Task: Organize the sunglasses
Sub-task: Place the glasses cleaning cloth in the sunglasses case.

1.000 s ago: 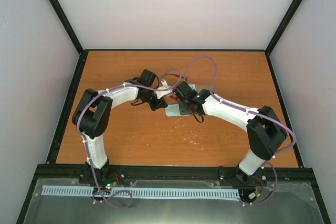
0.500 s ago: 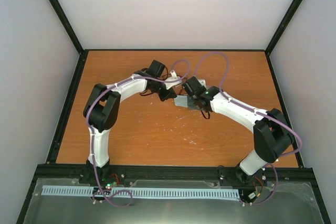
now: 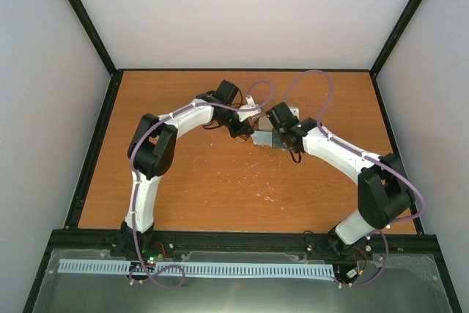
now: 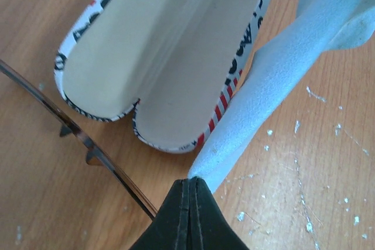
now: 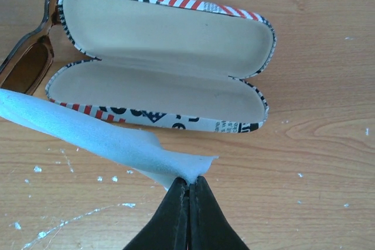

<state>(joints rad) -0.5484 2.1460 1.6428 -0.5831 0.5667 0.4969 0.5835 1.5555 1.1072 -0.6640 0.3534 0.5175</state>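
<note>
The sunglasses (image 5: 29,62), with a thin brown frame and brownish lenses, lie on the wood just left of the open flag-patterned case (image 5: 158,62); in the left wrist view only their thin frame edge (image 4: 76,133) shows beside the case (image 4: 146,45). My left gripper (image 4: 190,181) is shut on one corner of the light blue cloth (image 4: 275,74). The opposite corner of the cloth (image 5: 88,130) is pinched in my shut right gripper (image 5: 188,181). The cloth (image 3: 262,139) hangs stretched between the two grippers, in front of the case.
The wooden table (image 3: 190,181) carries white specks and scratches near its middle. Black frame rails (image 3: 95,144) border it on the left, right and back. Purple cables loop over both arms.
Both arms have reached farther back and slightly right, carrying the cloth between them toward the case. Both grippers stayed shut on it.
</note>
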